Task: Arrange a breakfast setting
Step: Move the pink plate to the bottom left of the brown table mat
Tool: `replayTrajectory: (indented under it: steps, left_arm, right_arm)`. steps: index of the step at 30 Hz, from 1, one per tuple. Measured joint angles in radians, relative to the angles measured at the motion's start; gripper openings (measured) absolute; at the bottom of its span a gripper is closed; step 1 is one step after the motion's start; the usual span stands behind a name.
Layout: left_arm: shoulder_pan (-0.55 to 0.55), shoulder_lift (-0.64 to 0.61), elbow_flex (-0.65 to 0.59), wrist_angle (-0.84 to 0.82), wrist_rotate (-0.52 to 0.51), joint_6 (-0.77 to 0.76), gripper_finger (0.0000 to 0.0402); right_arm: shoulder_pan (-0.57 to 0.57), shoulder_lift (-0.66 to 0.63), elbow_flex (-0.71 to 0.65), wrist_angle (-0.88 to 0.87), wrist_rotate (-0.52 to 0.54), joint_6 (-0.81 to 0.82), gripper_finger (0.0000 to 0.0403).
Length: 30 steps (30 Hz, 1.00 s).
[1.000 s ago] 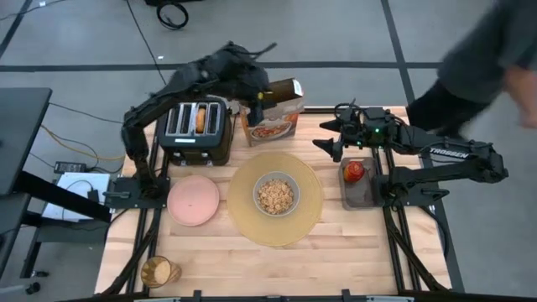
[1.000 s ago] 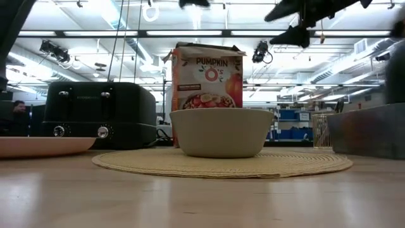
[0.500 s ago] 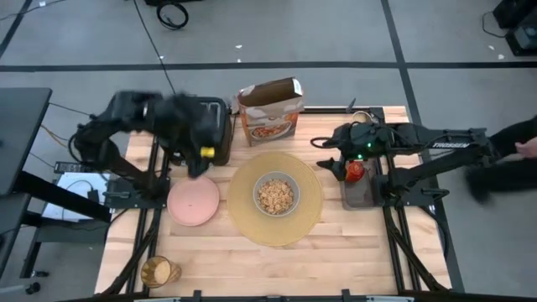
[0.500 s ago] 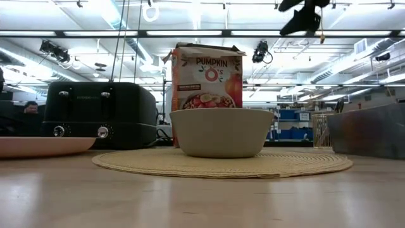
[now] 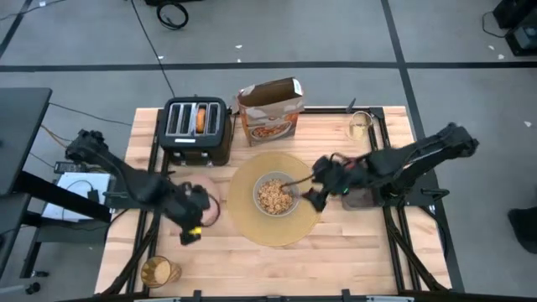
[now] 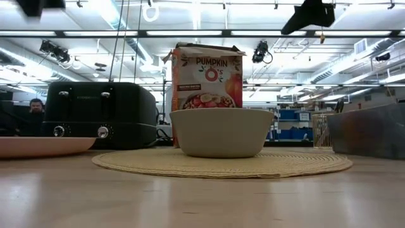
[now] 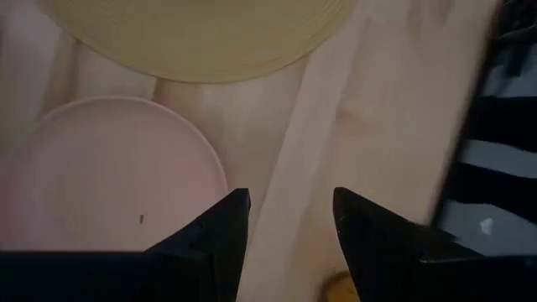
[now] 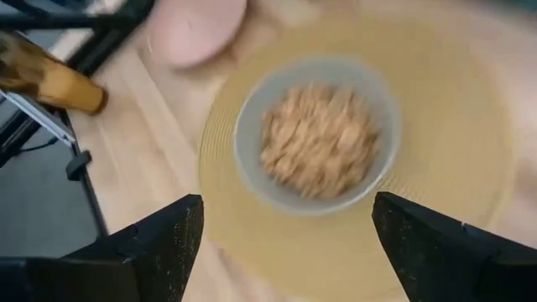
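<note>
I see the placemat (image 5: 275, 200) in the middle of the high view with the grey bowl (image 5: 276, 194) of cereal sitting on it. My right gripper (image 5: 312, 186) hangs over the mat's right edge, just beside the bowl; in the right wrist view its fingers (image 8: 159, 243) are spread wide apart with nothing between them. My left gripper (image 5: 195, 225) is lower left of the mat, over the pink plate (image 5: 210, 206), which it mostly covers; the left wrist view shows its fingers (image 7: 222, 231) apart and empty above the plate's edge and bare wood. Amber glass (image 5: 158, 271) stands near the bottom left corner of the table. Toaster (image 5: 196, 128) is at upper left with a bread round (image 5: 200, 117) in one slot, cereal box (image 5: 270, 111) just right of it. Small clear cup (image 5: 359, 126) is at upper right. The grey tray (image 5: 366, 198) is mostly hidden under the right arm.
</note>
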<state>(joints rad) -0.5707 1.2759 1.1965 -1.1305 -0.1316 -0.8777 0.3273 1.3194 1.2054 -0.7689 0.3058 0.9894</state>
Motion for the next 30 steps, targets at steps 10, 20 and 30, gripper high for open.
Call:
replayTrajectory:
  steps: [10,20,30]
  left_arm:
    - [0.142,0.113,-0.314,0.244,-0.002,-0.088,0.0181]
    - [0.201,0.254,-0.365,0.375,0.08,-0.121,0.0181]
    - [0.192,0.33,-0.372,0.387,0.084,-0.159,0.0116]
  right_arm:
    - [0.123,0.223,0.126,0.005,-0.1,0.212,0.0325]
    - [0.156,0.241,0.248,-0.015,-0.087,0.22,0.0322]
    - [0.149,0.229,0.286,-0.045,-0.056,0.172,0.0322]
